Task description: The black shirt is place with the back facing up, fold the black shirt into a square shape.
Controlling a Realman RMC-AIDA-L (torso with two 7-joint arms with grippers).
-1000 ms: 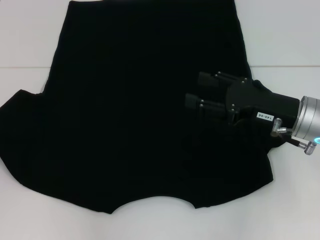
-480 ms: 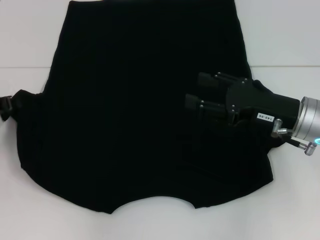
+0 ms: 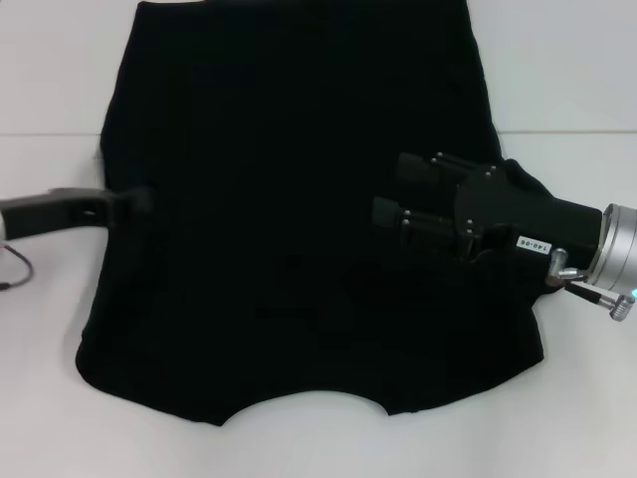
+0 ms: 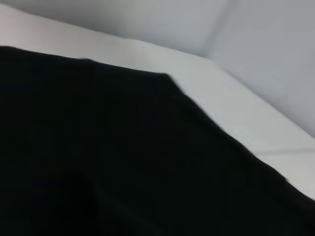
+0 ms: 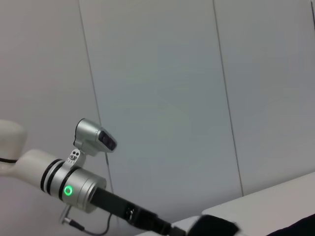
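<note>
Shirt: black shirt [image 3: 289,229] spread flat on the white bench [image 3: 577,70]
Left claw [image 3: 139,199]: at shirt's left edge, gripping the fabric
Right claw [image 3: 390,191]: over shirt's right side, fingers apart, holding nothing

A white bench [image 3: 587,80] carries the black shirt [image 3: 289,229], spread flat with its plain side up and covering most of the surface. The curved neckline lies at the near edge, the straight hem at the far side. Bare bench shows on both sides of the fabric.
</note>
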